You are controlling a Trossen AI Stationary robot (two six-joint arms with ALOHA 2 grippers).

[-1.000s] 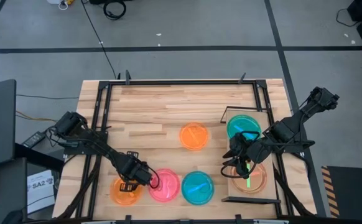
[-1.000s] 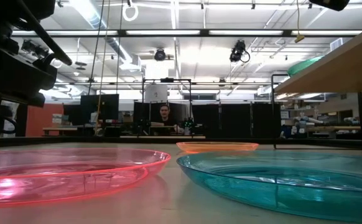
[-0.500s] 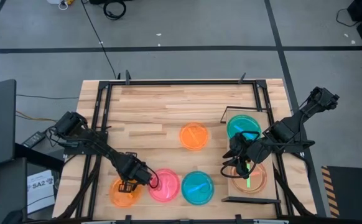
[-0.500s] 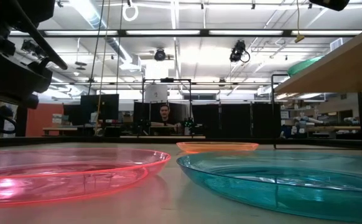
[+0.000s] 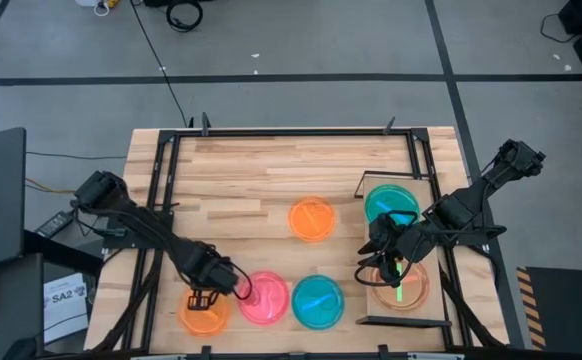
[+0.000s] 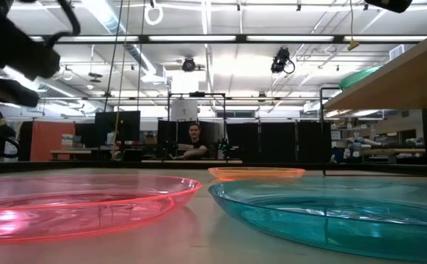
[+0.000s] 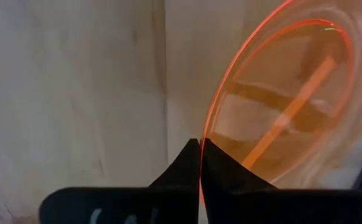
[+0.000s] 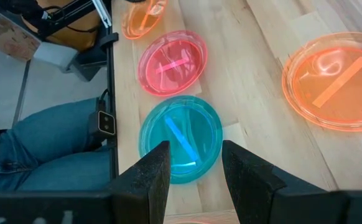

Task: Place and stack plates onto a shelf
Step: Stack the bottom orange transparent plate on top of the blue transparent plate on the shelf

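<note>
My left gripper (image 5: 214,289) is shut on an orange plate (image 5: 202,312) at the table's near left corner; in its wrist view the orange plate (image 7: 287,112) fills the right half of the frame past the fingers. A pink plate (image 5: 264,297), a teal plate (image 5: 318,300) and a second orange plate (image 5: 312,219) lie flat on the table. The shelf (image 5: 369,296) stands at the right, with a teal plate (image 5: 388,202) at its far end and an orange plate (image 5: 411,288) at its near end. My right gripper (image 5: 391,257) hovers open above the shelf, touching nothing. My left gripper pinches the orange plate's rim (image 7: 207,134) between its two shut fingers (image 7: 182,168), the rim reaching in past their free ends. The fingers come down at the rim on the plate's far side. Whether the plate is lifted clear of the table I cannot tell.
The table's black frame rails (image 5: 166,170) run along its left, far and right sides. A person's leg in jeans (image 8: 44,149) shows beside the table's near edge. Another person (image 6: 194,138) sits far off in the room. Bare wood lies across the table's far half (image 5: 271,165).
My left gripper has moved up, rising to the top edge of the low view, and has shifted slightly toward the table's near edge. My right arm has kept still.
</note>
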